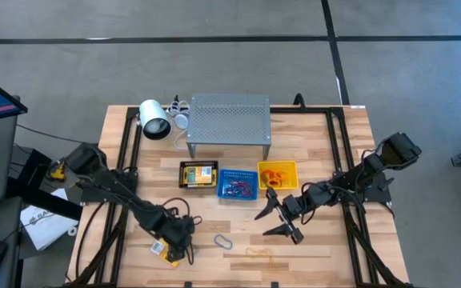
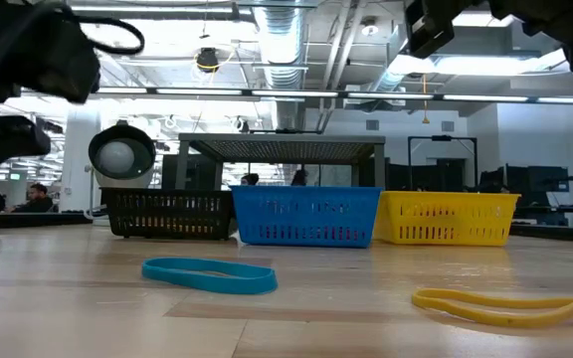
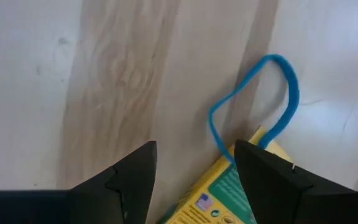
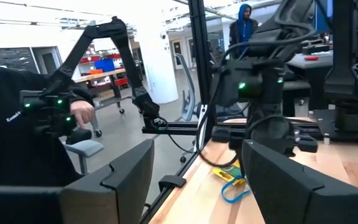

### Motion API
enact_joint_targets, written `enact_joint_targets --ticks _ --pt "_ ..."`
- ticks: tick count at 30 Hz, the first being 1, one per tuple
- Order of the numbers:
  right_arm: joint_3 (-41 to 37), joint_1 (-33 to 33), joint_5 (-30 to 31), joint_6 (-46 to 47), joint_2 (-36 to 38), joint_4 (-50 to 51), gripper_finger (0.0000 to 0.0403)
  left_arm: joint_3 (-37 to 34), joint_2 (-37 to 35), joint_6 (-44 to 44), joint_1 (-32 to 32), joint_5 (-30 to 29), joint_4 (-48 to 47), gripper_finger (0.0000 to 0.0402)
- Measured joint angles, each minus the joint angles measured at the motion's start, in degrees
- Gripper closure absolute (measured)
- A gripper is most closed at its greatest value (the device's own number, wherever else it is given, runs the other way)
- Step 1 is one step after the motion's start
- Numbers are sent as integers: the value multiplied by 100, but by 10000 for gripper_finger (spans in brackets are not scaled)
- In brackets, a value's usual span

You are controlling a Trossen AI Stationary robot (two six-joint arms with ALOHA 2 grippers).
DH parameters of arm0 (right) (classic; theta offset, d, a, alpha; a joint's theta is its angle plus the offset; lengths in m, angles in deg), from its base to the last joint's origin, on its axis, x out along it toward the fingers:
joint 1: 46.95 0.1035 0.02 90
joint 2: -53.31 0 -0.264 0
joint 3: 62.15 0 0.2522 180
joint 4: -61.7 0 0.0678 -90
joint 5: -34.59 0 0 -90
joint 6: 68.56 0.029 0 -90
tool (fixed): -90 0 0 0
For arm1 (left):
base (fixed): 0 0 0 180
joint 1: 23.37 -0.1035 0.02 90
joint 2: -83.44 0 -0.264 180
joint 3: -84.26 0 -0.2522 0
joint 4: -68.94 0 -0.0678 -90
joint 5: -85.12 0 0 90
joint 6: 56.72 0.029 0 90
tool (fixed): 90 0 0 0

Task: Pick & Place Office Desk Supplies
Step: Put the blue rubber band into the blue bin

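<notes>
A flat yellow-and-green pack [image 3: 219,196] lies on the wood near the table's near left corner [image 1: 161,250]. A thin blue band loop [image 3: 272,93] lies with one end across the pack. My left gripper [image 3: 194,180] is open just above them [image 1: 176,240]; one finger hides part of the pack. A grey-blue oval loop [image 1: 222,241] [image 2: 209,274] and a yellowish band [image 1: 258,253] [image 2: 505,303] lie flat near the front edge. My right gripper [image 1: 281,218] [image 4: 194,186] is open and empty, raised over the table in front of the yellow tray.
Three small trays stand in a row mid-table: black [image 1: 198,174], blue [image 1: 237,184] and yellow [image 1: 277,174], each holding items. Behind them stand the grey perforated shelf [image 1: 229,120] and a white cylinder [image 1: 154,120]. A person [image 4: 244,25] stands in the room beyond.
</notes>
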Motion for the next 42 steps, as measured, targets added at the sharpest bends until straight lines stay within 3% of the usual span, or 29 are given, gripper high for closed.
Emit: enact_joint_targets --ticks 8,15,29,42 --pt "0 0 0 -1 0 8 163 426 204 -104 -4 -85 -128 189" --pt "0 0 0 -2 0 27 163 431 204 -364 -4 -89 -198 190" --pt "0 0 0 -4 0 31 163 431 268 -402 -4 -62 -29 237" --pt "0 0 0 -3 0 35 163 431 539 -398 -4 141 86 241"
